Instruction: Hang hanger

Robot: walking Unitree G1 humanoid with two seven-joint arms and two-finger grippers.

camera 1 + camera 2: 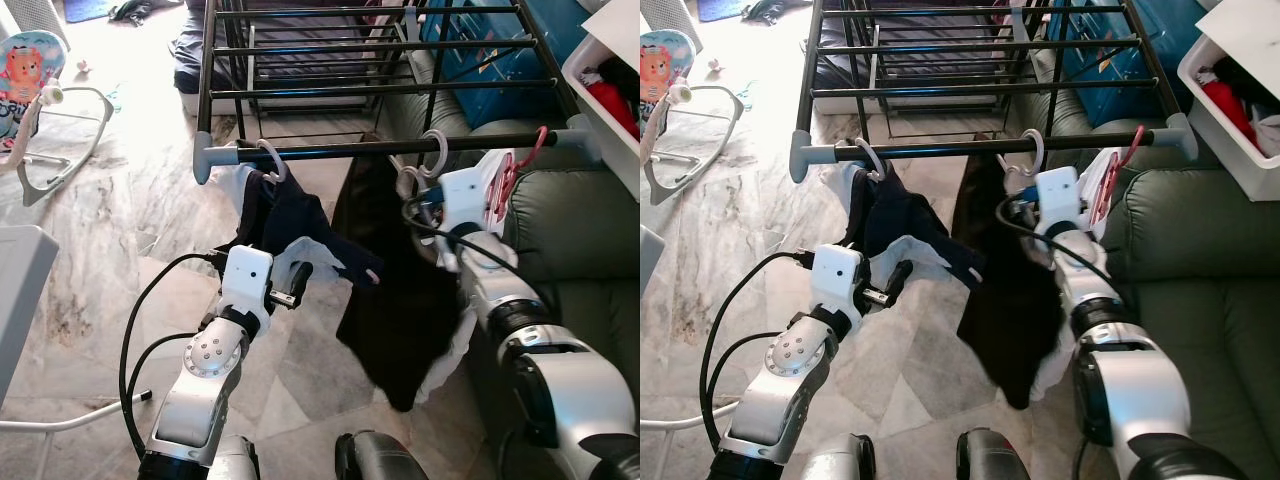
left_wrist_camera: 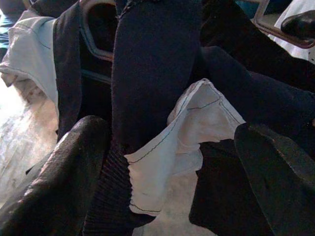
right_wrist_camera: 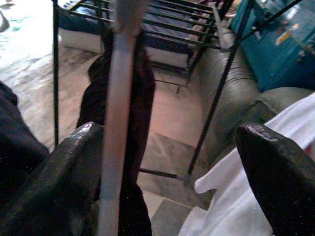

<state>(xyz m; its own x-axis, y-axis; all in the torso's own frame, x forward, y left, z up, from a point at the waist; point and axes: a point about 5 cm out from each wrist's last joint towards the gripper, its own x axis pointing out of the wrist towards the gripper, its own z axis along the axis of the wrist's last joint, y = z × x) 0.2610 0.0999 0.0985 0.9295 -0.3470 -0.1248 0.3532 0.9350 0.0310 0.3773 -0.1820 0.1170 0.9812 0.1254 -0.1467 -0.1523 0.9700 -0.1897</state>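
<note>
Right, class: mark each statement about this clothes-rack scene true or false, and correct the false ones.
1. Two white hooks hang on the rack's front bar. True.
2. The left end effector is beside the navy garment. True.
3. The pink hanger hangs at the bar's left end. False: at the right end.
4. The right end effector's fingers are shut. False: they are spread open.
5. A red sofa sits on the right. False: the sofa is grey-green.

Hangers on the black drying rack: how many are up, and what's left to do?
Done: two white plastic hangers hook the black rack's front rail, one carrying a navy garment, one a black garment; a red hanger hangs further right.
In hand: the right gripper, open, is up beside the second white hook; the left gripper, open, is at the navy garment.
Left: withdraw both arms, I'd judge.
</note>
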